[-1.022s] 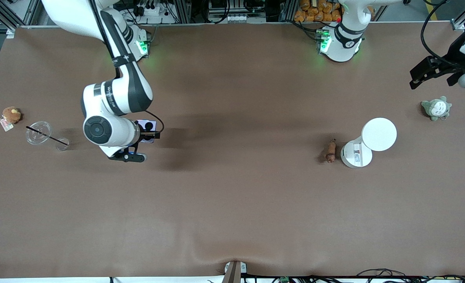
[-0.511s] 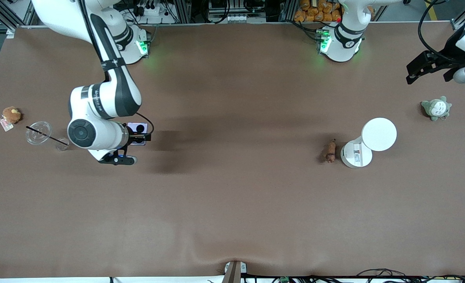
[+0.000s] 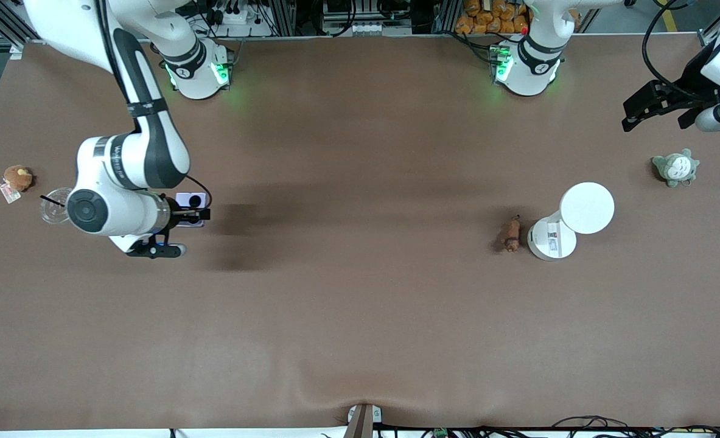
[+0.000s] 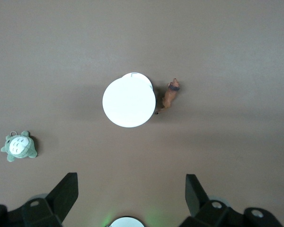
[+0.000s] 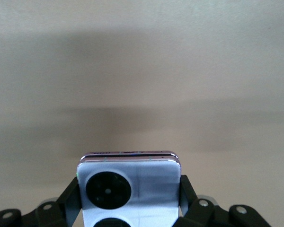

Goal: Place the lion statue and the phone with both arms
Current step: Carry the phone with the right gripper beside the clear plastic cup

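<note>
Phone aloft, lion statue on the table

The right gripper (image 3: 190, 210) clamps the phone (image 3: 190, 201) over bare table near the plastic cup (image 3: 54, 205). The lion statue (image 3: 512, 235) lies at nine o'clock of the white lamp (image 3: 586, 208). The left gripper (image 3: 655, 109) hangs near the table edge — its wrist view shows the fingers (image 4: 61, 195) spread wide.

The right end effector (image 3: 194, 213), over the worktop (image 3: 360, 316) toward the right arm's end, holds the pale lilac folded phone (image 3: 190, 200); just beside it stands a clear plastic cup (image 3: 55, 205), then a round brown plush toy (image 3: 17, 177). The left end effector (image 4: 128, 196), fingers apart, hangs above a grey-green plush (image 3: 675, 167), well apart from the reddish-brown lion statue (image 3: 512, 233), which lies just beside a white round-topped stand (image 3: 586, 208).
</note>
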